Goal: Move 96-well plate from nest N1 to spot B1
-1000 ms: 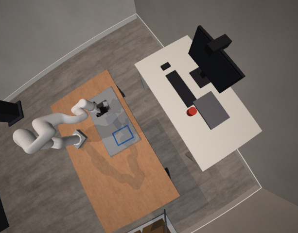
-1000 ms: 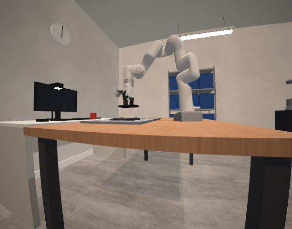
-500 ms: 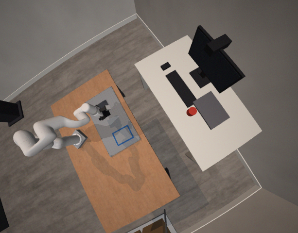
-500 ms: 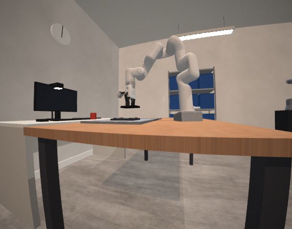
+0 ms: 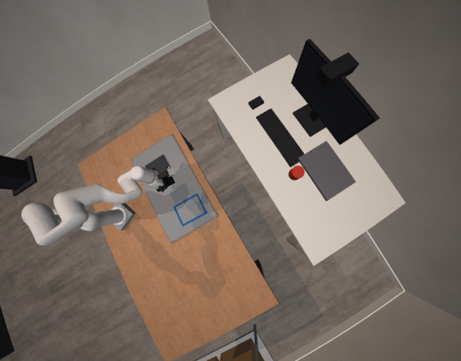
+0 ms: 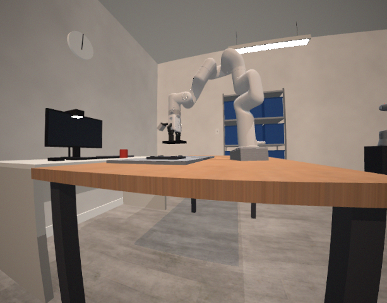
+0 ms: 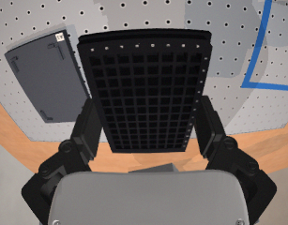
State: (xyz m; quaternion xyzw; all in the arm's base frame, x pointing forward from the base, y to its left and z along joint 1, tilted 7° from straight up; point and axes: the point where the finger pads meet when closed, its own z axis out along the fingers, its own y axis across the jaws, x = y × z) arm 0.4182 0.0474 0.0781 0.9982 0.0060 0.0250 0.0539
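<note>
The gripper [image 7: 145, 127] is clamped on the black well plate [image 7: 145, 90], one finger [image 7: 89, 127] pressed against each long side, so the plate's long axis runs straight out ahead of the fingers, away from the wrist. From the side, the plate [image 6: 174, 141] hangs level and well above the grey deck [image 6: 196, 159], touching nothing but the fingers. The dark nest [image 7: 45, 78] it belongs to lies on the deck down and off to the left of the fingers, empty as far as can be seen. The relation that matters now is the blue taped outline [image 7: 262, 56]: it lies ahead of the fingers and to their right, only its near corner and two edges showing at the edge of the wrist view. In the overhead view the outline [image 5: 177, 215] sits near the gripper [image 5: 165, 182], along the deck toward its far end from the nest [image 5: 159, 160]. Judging by the visible tape edges, the outline's long sides run nearly parallel to the plate's long sides, so the carry probably needs hardly any twist at the wrist, mainly travel forward and right before lowering. Setting down without a marked twist should still leave the base in line with the tape.
</note>
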